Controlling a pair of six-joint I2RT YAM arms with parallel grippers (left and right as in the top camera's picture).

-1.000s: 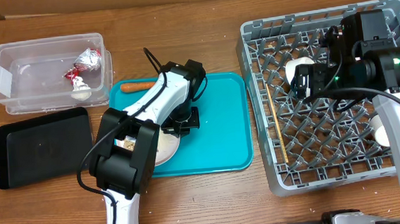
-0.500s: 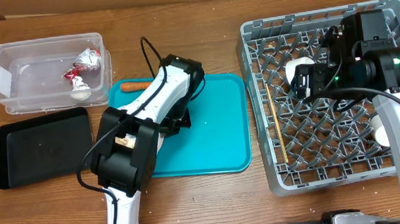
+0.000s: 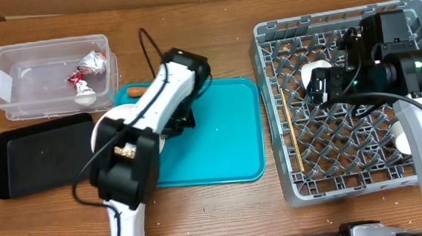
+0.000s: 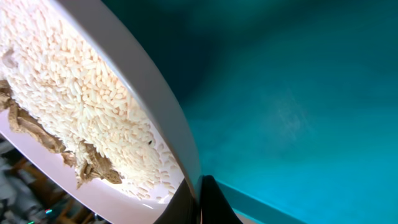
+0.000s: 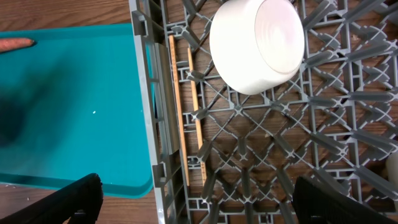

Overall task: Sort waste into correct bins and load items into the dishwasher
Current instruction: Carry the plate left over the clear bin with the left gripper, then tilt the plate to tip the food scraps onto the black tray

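A: What is the left gripper (image 4: 198, 198) doing?

B: It's pinching the rim of the round white plate (image 4: 168, 118), jaws pressed onto the edge at the bottom of the wrist view. The plate seems to be hanging clear of the teal plastic tray (image 4: 298, 124). White rice (image 4: 81, 93) and beige food scraps (image 4: 37, 134) are lying on its face.

A: Arm pose?

B: Overhead, it's reaching up from the bottom edge, left of centre, and bending back over the tray's upper left corner (the plate is mostly hidden beneath it).

A: How to do this step well?

B: I'm reading it as a tip-out. The clear rectangular plastic tub (image 3: 22, 79) is holding the crumpled silver foil ball (image 3: 93, 63) and red shiny wrapper (image 3: 78, 81). So I'd be carrying the plate left to the flat black rectangular tray (image 3: 42, 156), level until it's past the rim, then tilting slowly.

A: Right gripper (image 5: 196, 186)?

B: Spread wide, hovering over the grey plastic dish rack (image 5: 280, 155). A white round bowl (image 5: 258, 43) is sitting in it, top of the wrist view.
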